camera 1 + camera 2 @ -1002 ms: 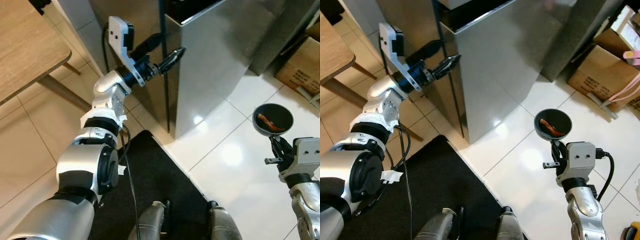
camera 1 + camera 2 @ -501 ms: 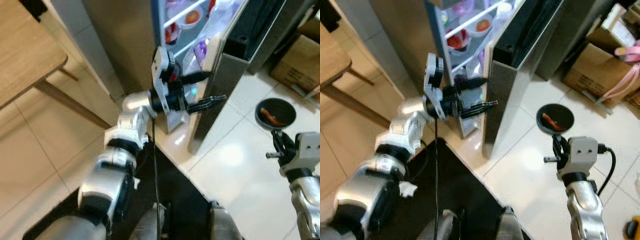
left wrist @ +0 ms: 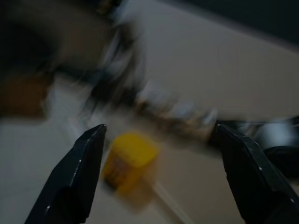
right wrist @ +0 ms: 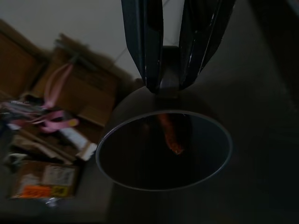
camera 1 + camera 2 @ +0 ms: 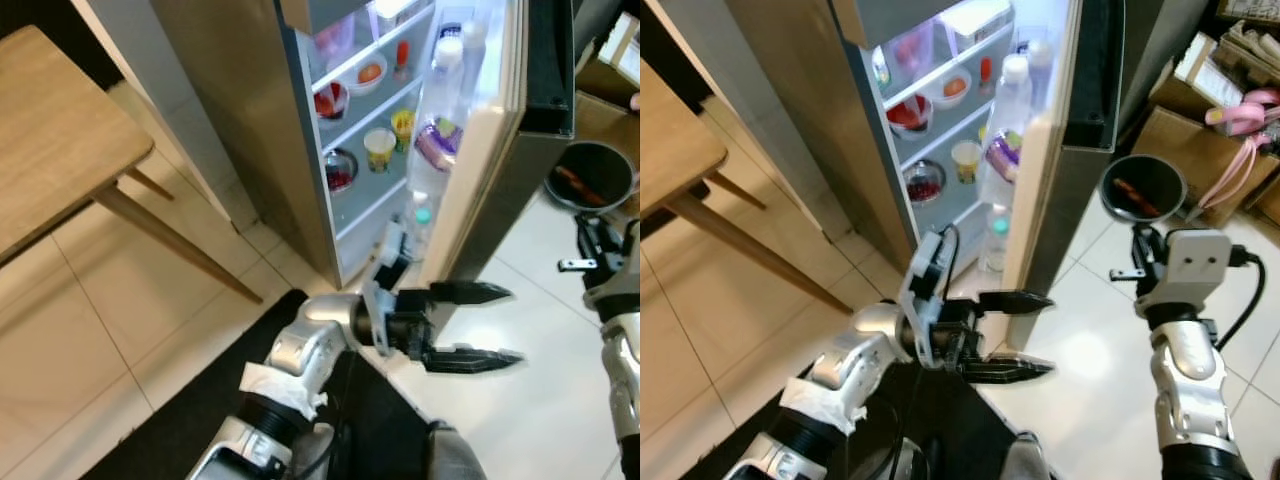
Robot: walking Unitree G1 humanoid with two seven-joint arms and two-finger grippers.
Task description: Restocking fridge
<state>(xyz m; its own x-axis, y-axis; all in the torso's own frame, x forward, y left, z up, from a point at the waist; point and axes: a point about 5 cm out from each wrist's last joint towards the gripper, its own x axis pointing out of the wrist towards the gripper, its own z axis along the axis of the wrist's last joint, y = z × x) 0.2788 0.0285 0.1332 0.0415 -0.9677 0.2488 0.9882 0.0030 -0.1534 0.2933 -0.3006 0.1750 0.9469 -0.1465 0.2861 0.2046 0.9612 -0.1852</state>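
The steel fridge (image 5: 240, 130) stands open, its door (image 5: 495, 190) swung out to the right. Lit shelves hold small bowls (image 5: 331, 100) and a cup (image 5: 380, 148); bottles (image 5: 1006, 120) stand in the door rack. My left gripper (image 5: 512, 325) is open, fingers spread wide, low in front of the door's lower edge and touching nothing. My right gripper (image 5: 1143, 242) is shut on the stub handle of a dark round bowl (image 5: 1143, 188) held up to the right of the door. A reddish strip of food (image 4: 170, 135) lies in that bowl (image 4: 163, 149).
A wooden table (image 5: 60, 150) stands at the left over beige tiles. A black mat (image 5: 190, 430) lies under my feet. Cardboard boxes (image 5: 1195, 150) with pink straps sit at the right behind the door. The blurred left wrist view shows a yellow object (image 3: 128, 158) on the floor.
The fridge door has gone from closed to wide open. My left arm swung down and right with it, and its gripper is now spread open. The right arm still holds the bowl.
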